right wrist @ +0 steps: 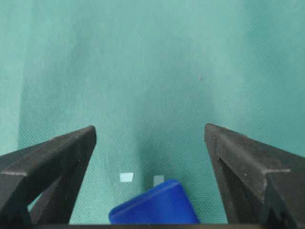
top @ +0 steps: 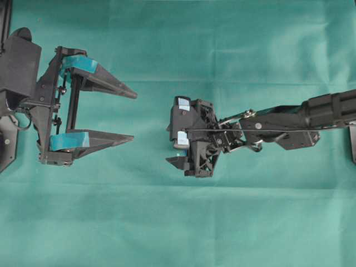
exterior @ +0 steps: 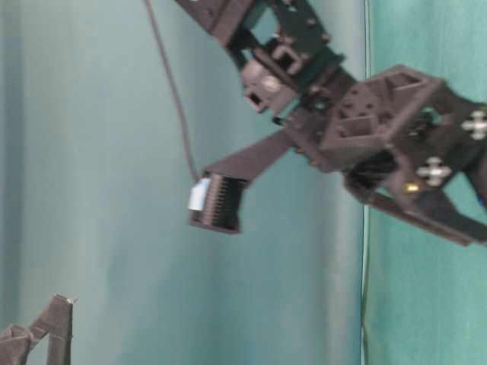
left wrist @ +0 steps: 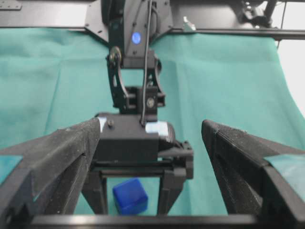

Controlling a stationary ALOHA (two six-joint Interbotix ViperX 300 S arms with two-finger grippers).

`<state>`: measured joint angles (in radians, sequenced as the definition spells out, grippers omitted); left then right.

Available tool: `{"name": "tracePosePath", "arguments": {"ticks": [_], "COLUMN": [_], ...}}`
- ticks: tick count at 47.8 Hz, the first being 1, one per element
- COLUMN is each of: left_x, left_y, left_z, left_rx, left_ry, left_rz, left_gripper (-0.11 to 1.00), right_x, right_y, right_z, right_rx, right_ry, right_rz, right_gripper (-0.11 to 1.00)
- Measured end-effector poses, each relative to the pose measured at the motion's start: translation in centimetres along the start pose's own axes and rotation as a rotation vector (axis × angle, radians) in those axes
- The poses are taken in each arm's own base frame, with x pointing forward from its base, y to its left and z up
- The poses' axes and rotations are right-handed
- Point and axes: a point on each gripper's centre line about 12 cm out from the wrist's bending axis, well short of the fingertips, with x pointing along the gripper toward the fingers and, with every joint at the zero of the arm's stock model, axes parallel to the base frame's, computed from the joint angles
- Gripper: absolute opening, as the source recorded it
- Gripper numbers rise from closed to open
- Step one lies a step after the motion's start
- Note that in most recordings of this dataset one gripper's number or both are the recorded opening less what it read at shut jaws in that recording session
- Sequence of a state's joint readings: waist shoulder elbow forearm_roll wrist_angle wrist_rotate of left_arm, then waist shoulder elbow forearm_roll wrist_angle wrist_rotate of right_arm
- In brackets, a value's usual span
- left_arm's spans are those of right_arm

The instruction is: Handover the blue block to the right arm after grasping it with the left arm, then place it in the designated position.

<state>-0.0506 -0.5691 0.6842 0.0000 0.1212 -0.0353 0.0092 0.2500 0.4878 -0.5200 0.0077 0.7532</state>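
The blue block [right wrist: 155, 207] rests on the green cloth directly under my right gripper [right wrist: 150, 130]. That gripper points down at a slant and is open, its plain black fingers standing apart from the block on both sides. Two small white marks [right wrist: 126, 177] of the designated position show just beyond the block, which covers the rest. In the left wrist view the blue block [left wrist: 129, 196] sits between the right arm's fingers [left wrist: 169, 191]. In the overhead view it is hidden beneath the right gripper [top: 181, 136]. My left gripper [top: 133, 115], with teal pads, is open and empty well to the left.
Green cloth [top: 178, 222] covers the whole table. The left arm's base [top: 16, 83] fills the left edge, and the right arm [top: 311, 114] stretches in from the right edge. A black frame [left wrist: 228, 28] runs along the far side in the left wrist view.
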Motion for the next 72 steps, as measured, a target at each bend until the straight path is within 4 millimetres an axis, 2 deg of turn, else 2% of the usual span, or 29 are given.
{"name": "tracePosePath", "arguments": {"ticks": [9, 24, 55, 72], "left_x": [0.0, 0.0, 0.0, 0.0], "left_y": [0.0, 0.0, 0.0, 0.0], "left_z": [0.0, 0.0, 0.0, 0.0], "left_rx": [0.000, 0.000, 0.002, 0.002], "left_ry": [0.000, -0.002, 0.000, 0.000], "left_rz": [0.000, 0.000, 0.000, -0.001], "left_gripper": [1.00, 1.00, 1.00, 1.00], "right_x": [-2.6, -8.8, -20.9, -23.8], "right_y": [0.2, 0.3, 1.0, 1.1], "right_z": [1.9, 5.3, 9.8, 10.6], "right_rx": [-0.004, -0.008, -0.047, -0.069], "right_ry": [-0.023, -0.084, -0.299, -0.380], "right_rz": [-0.032, -0.095, -0.130, -0.122], "right_gripper": [0.94, 0.94, 0.93, 0.93]}}
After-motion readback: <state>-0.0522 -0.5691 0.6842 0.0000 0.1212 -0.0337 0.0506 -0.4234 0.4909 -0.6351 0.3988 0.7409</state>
